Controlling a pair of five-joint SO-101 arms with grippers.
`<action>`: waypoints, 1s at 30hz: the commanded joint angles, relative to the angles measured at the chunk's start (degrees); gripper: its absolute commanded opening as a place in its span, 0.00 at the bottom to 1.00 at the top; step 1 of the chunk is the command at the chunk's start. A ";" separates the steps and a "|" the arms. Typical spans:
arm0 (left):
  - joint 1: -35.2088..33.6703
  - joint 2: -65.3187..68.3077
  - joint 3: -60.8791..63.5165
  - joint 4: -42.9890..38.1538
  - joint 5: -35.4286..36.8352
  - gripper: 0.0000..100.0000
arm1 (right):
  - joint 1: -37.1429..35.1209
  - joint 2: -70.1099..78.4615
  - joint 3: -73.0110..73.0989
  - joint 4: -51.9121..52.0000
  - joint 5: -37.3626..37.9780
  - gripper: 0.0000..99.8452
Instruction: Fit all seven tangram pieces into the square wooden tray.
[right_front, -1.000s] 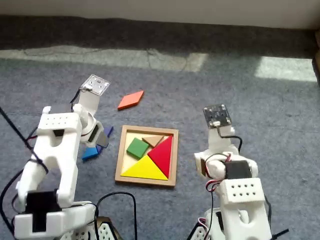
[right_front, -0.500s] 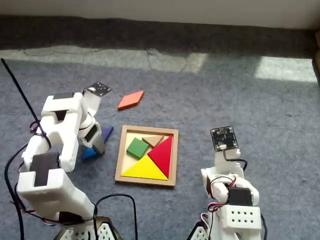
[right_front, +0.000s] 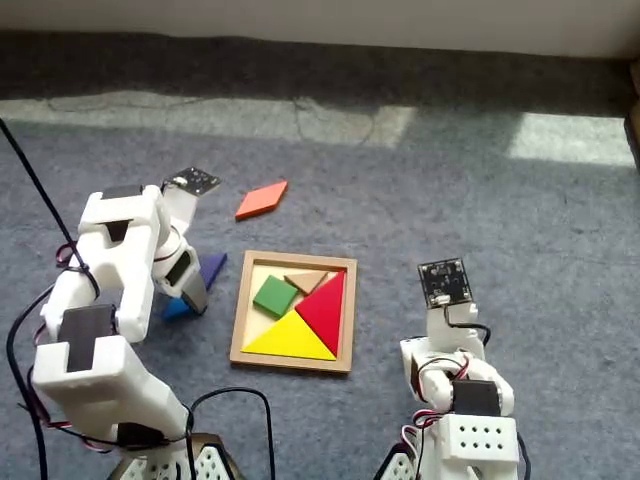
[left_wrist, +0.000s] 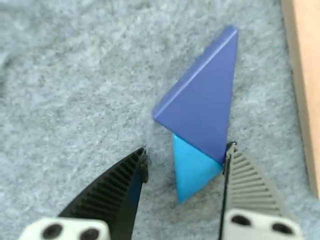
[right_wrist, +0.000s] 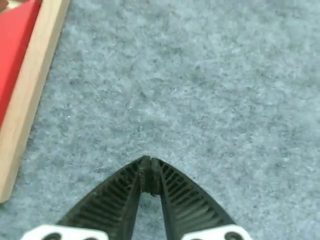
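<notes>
The square wooden tray (right_front: 347, 312) lies between the arms and holds a green square (right_front: 274, 295), a brown triangle (right_front: 307, 281), a red triangle (right_front: 326, 306) and a yellow triangle (right_front: 290, 338). An orange parallelogram (right_front: 262, 199) lies on the carpet beyond the tray. My left gripper (left_wrist: 186, 152) is open, low over the carpet left of the tray. Its fingers straddle a light blue triangle (left_wrist: 192, 170) that touches a dark blue triangle (left_wrist: 202, 105). My right gripper (right_wrist: 149, 166) is shut and empty over bare carpet, just right of the tray's edge (right_wrist: 30, 100).
Grey carpet covers the floor. A sunlit strip (right_front: 250, 115) runs across the far side. The left arm's body (right_front: 110, 290) stands left of the blue pieces, and the right arm's base (right_front: 465, 420) sits at the near right.
The left arm swung down and settled its open gripper over the blue pieces. The right arm drew back toward its base.
</notes>
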 joint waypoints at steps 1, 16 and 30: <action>-1.19 -0.40 0.48 0.70 -0.44 0.24 | 0.57 -0.66 -0.22 -1.01 0.62 0.01; 1.80 -9.19 1.54 8.00 -0.26 0.11 | 0.57 -0.66 -0.04 -1.10 0.62 0.01; 22.64 -30.20 11.91 10.73 22.33 0.11 | 0.57 -0.66 -0.04 -1.10 0.62 0.01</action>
